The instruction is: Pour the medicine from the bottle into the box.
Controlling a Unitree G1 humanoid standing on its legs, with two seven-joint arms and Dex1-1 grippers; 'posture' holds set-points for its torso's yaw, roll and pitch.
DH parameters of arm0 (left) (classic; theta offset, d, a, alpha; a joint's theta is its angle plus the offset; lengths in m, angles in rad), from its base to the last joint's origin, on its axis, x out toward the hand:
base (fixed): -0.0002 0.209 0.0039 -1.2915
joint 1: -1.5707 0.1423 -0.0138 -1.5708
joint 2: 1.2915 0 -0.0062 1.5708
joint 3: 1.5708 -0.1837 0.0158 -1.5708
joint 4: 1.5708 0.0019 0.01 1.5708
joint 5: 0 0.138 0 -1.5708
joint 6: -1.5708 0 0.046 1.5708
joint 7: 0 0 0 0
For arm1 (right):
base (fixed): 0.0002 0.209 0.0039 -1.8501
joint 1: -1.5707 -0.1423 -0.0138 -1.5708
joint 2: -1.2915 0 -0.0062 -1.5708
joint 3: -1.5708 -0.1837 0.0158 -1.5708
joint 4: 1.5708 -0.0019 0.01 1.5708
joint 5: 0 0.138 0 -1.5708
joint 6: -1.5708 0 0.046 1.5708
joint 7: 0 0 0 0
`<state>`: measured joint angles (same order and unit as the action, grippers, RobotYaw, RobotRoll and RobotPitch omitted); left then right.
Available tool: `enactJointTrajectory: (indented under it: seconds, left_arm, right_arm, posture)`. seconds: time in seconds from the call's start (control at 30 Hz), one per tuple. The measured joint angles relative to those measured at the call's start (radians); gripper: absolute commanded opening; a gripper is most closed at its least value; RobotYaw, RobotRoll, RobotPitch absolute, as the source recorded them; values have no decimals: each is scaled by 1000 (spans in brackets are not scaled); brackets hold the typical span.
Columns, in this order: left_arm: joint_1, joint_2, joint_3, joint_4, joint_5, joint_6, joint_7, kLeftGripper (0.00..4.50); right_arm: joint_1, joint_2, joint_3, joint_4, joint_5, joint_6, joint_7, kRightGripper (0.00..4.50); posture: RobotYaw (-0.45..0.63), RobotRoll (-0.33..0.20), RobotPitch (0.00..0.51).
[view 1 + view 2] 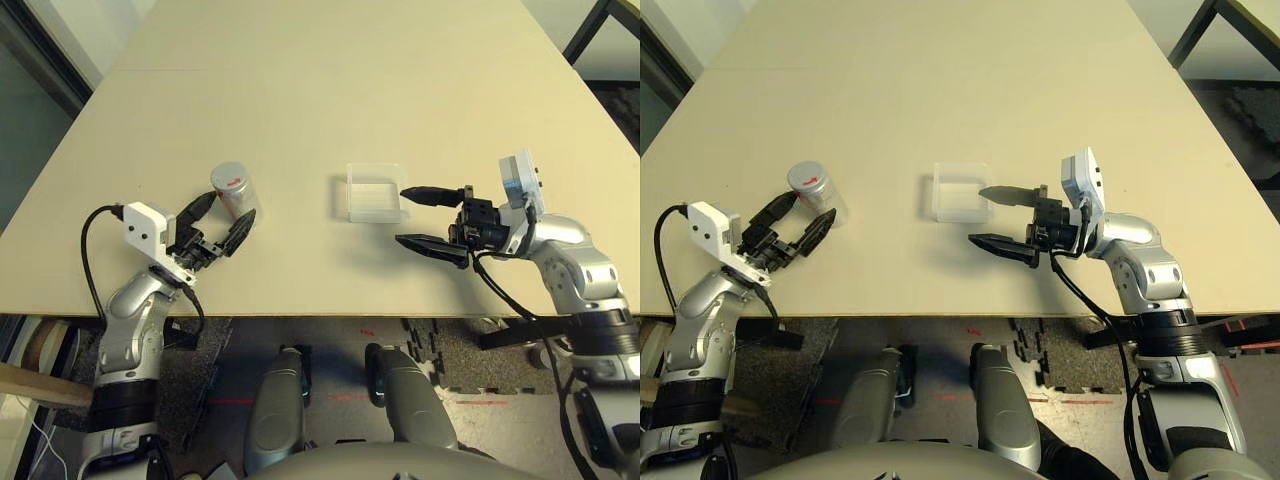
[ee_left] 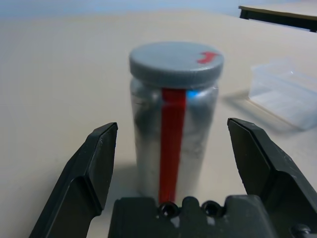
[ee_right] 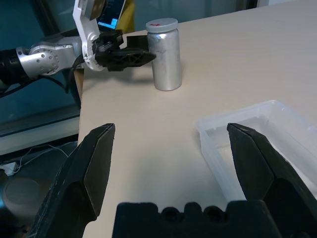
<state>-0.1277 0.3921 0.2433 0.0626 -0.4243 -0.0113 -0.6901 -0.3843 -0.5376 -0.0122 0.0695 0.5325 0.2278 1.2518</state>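
Silver-grey metal bottle [image 1: 233,192] stands upright on the table [image 1: 330,90], grey cap [image 2: 176,62] on, red mark on top and a red stripe down its side. Landmark for all that follows.

Box [image 1: 375,193]: clear plastic, shallow, lies to the bottle's right, well apart from it, open side up. No pill visible in it; medicine presumably inside the capped bottle, cannot see it.

Left gripper [image 1: 214,226]: fingers spread wide, set either side of the bottle's lower body on its near side, not touching by the look of the wrist view; gaps show on both sides.

Right gripper [image 1: 421,218]: fingers spread wide, nothing between them, further right than the box, just beside its right edge, pointing back toward the bottle.

Handling, as judged:
- Bottle looks rigid, small, probably light; smooth metal wall, likely slippery under hard black fingers.
- Best hold is mid-body, below the cap, fingers square across the cylinder so it cannot squirt out.
- Cap must come off before any pouring; leave it free for the other gripper.
- Box is thin and light; likely to slide if nudged.
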Motion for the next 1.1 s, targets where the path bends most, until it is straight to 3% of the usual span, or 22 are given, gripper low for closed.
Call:
enactJointTrajectory:
  seconds: [0.5,1.1]
  left_arm:
    - [-134,-41,-38,186,51,-76,13,4448]
    - [-215,-64,-56,299,76,-141,18,4448]
  right_arm:
    - [39,0,0,-33,-5,-3,-24,4500]
    - [67,2,4,-70,-11,-4,-45,4500]
  posture:
    - [-91,0,187]
    - [-104,0,177]
